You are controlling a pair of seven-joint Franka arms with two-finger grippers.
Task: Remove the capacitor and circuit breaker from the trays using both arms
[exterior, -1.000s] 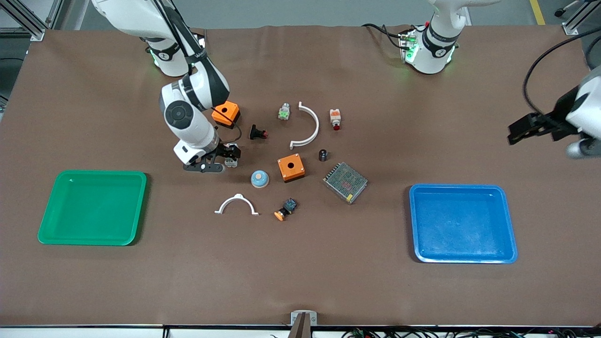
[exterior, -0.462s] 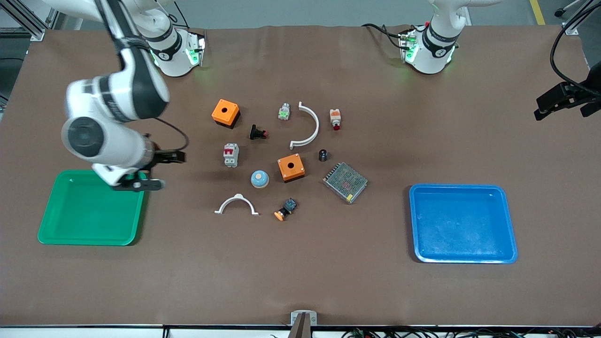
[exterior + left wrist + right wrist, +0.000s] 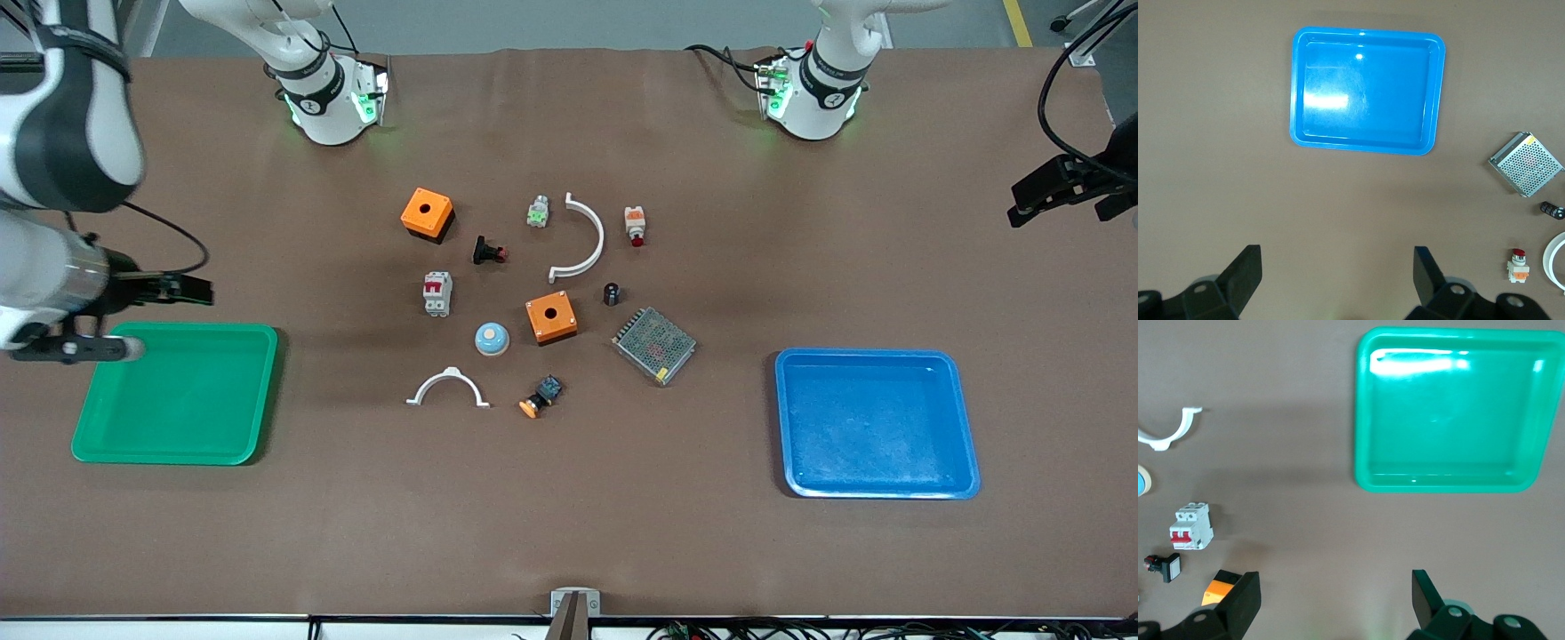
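The breaker (image 3: 436,292), a light-grey block with red levers, lies on the brown table; it also shows in the right wrist view (image 3: 1191,527). The capacitor (image 3: 612,293), a tiny black cylinder, stands beside the metal mesh box and shows in the left wrist view (image 3: 1553,210). My right gripper (image 3: 133,318) is open and empty over the green tray's rim (image 3: 178,327), well apart from the breaker; its open jaws show in its wrist view (image 3: 1335,600). My left gripper (image 3: 1058,191) is open and empty over the table's left-arm end (image 3: 1337,277).
A blue tray (image 3: 867,353) lies toward the left arm's end. Around the two parts lie two orange boxes (image 3: 428,214) (image 3: 550,317), a mesh box (image 3: 653,345), two white arcs (image 3: 582,236) (image 3: 448,388), a blue dome button (image 3: 492,338), and a black flanged button (image 3: 487,252).
My right gripper has left the breaker, which stays on the table, and swung over to the green tray. My left gripper has drawn back toward the table's end.
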